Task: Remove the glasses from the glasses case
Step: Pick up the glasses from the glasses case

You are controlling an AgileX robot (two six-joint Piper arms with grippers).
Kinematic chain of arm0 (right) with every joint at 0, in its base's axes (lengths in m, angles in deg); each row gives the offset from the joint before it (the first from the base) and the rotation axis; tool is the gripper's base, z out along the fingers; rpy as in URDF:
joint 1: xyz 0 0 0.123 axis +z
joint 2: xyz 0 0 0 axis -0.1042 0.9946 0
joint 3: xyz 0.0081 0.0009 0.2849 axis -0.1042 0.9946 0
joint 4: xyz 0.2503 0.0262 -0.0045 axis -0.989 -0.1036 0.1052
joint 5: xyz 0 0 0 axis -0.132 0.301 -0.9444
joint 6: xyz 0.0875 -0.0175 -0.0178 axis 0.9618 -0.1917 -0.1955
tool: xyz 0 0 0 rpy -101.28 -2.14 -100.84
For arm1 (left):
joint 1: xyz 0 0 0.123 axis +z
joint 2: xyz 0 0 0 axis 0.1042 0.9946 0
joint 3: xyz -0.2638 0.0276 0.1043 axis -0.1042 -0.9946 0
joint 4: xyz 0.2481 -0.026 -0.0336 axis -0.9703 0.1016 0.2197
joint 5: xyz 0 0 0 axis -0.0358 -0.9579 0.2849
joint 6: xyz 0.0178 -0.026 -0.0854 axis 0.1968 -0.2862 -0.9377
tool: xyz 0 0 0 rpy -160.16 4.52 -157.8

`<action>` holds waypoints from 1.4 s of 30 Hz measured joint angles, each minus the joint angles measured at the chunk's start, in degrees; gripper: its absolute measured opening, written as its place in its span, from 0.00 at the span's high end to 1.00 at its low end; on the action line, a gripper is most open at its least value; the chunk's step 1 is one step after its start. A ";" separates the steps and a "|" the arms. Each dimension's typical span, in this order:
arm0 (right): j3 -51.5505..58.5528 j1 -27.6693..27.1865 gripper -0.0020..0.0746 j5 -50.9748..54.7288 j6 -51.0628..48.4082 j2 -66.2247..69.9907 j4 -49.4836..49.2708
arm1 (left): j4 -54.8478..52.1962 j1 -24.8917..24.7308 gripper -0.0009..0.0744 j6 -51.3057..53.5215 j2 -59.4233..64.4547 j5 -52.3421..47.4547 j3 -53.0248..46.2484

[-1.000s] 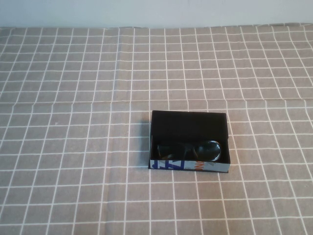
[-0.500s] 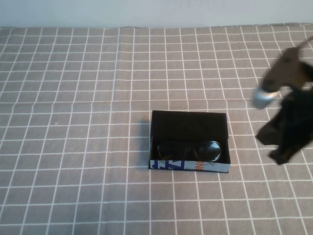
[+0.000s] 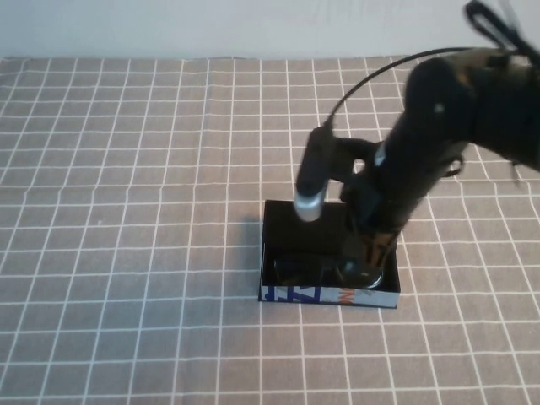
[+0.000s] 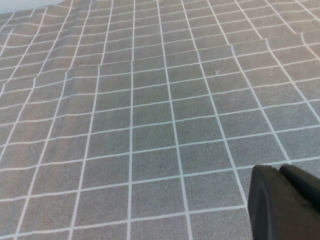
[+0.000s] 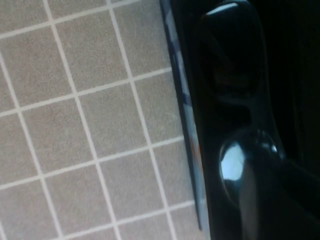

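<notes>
The right end effector (image 3: 364, 268) is dipping into the open glasses case (image 3: 329, 295), right over the glasses (image 3: 297, 268) inside, presumably lining up a grab; can't tell its grip. The left end effector (image 4: 285, 202) is idling clenched over the bare desk (image 4: 150, 115).

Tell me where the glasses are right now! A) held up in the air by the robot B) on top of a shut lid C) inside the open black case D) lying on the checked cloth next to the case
C: the glasses lie inside the open glasses case, with the right tool down over one end; the left tool is elsewhere, over bare tablecloth.
</notes>
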 joint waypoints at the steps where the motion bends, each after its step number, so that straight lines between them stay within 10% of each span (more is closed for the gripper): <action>1: -1.25 0.26 0.91 0.64 -0.83 1.46 -0.11 | 0.00 0.00 0.99 0.00 0.00 0.00 0.00; 7: -5.29 0.83 0.62 1.65 -4.70 7.86 -0.07 | 0.00 0.00 0.99 0.00 0.00 0.00 0.00; 13: -5.31 1.32 0.53 -1.31 -6.24 10.68 0.01 | 0.00 0.00 0.99 0.00 0.00 0.00 0.00; 31: -5.69 1.32 0.54 -5.45 -6.34 15.42 -1.16 | 0.00 0.00 0.99 0.00 0.00 0.00 0.00; 38: -6.37 1.32 0.88 -4.06 -3.74 13.81 -1.34 | 0.00 0.00 0.99 0.00 0.00 0.00 0.00; 42: -9.46 1.32 0.90 3.44 2.82 11.32 1.78 | 0.00 0.00 0.99 0.00 0.00 0.00 0.00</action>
